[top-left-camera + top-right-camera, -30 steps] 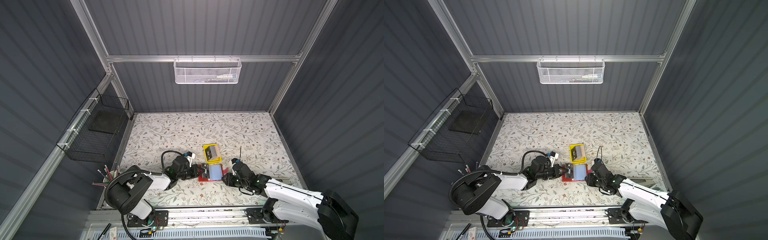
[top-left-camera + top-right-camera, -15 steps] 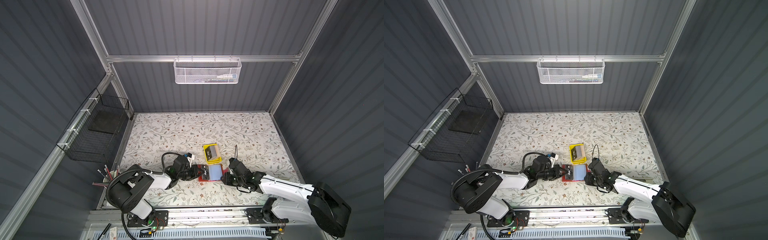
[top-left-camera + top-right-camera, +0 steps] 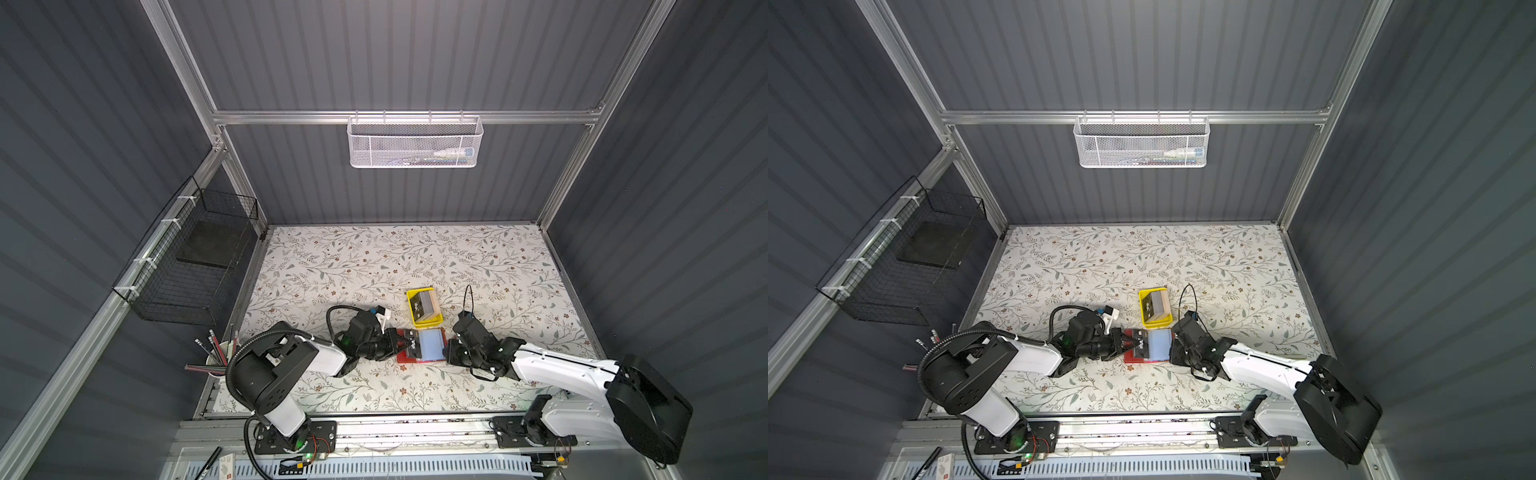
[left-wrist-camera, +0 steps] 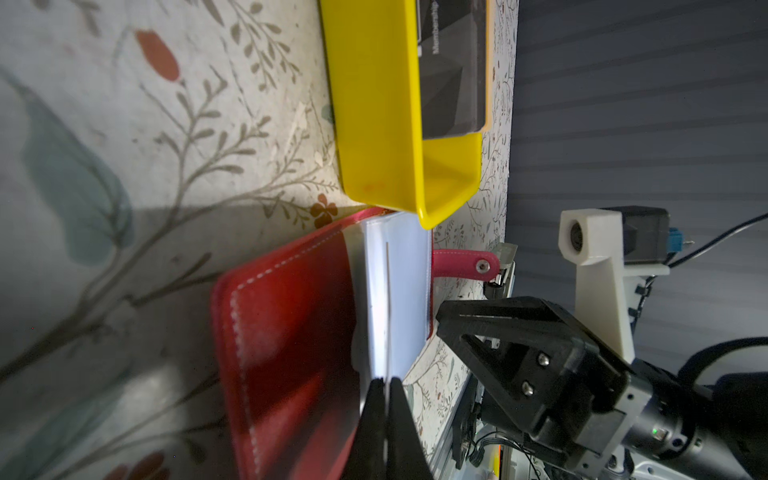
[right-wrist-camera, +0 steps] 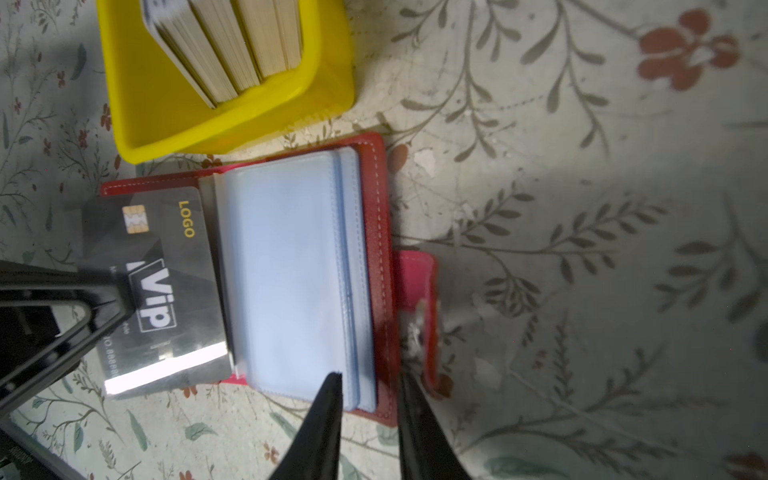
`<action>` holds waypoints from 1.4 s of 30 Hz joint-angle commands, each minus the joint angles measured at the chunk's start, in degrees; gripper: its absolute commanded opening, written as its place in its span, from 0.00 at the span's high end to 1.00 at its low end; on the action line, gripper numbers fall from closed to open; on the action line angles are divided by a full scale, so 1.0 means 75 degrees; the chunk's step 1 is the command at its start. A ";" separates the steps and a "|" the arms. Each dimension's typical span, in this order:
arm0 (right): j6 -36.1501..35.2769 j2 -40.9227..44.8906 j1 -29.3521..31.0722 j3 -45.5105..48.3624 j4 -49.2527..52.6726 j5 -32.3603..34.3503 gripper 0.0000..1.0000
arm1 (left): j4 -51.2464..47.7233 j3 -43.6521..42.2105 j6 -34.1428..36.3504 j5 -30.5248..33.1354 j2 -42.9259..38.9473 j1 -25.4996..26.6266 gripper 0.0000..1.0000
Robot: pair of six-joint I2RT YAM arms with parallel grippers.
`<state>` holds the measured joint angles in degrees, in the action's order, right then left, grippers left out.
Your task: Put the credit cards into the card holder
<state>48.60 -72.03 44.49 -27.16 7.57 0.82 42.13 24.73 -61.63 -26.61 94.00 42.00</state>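
The red card holder (image 3: 402, 358) (image 3: 1133, 358) lies open on the floral table, its clear pockets (image 5: 291, 266) facing up. My left gripper (image 3: 399, 343) (image 4: 386, 380) is shut on the black "VIP" credit card (image 5: 166, 291) (image 3: 1143, 344). The card is held tilted above the holder's left half, its edge against the pocket stack. My right gripper (image 3: 448, 351) (image 5: 370, 376) sits at the holder's right edge. Its jaws stand narrowly apart astride the pocket stack's edge and the red cover (image 5: 380, 249). More credit cards (image 3: 426, 306) stand on edge in the yellow tray (image 3: 415, 318).
The yellow tray (image 5: 166, 124) sits just behind the holder, almost touching it. A cup of pencils (image 3: 216, 357) stands at the table's left front corner. A black wire basket (image 3: 195, 266) hangs on the left wall and a white mesh basket (image 3: 413, 143) on the back wall.
My right gripper has moved left up to the holder's right edge and its jaws have narrowed. The left gripper has stayed in place, shut on the card.
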 commanded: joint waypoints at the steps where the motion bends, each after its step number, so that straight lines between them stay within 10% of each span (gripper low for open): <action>1: -0.0016 -0.0149 -0.0042 -0.0152 0.0158 0.0161 0.73 | 0.0455 0.0146 -0.0193 -0.0113 0.0205 -0.0009 0.97; 42: -0.0076 -0.0485 -0.0049 0.0017 0.0052 0.0172 0.77 | 0.0962 -0.0039 -0.0841 -0.0004 0.0867 0.0183 1.00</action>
<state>48.56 -74.74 44.40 -27.44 6.48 1.13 49.34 24.80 -67.16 -27.40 99.66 43.09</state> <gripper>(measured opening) 0.232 0.048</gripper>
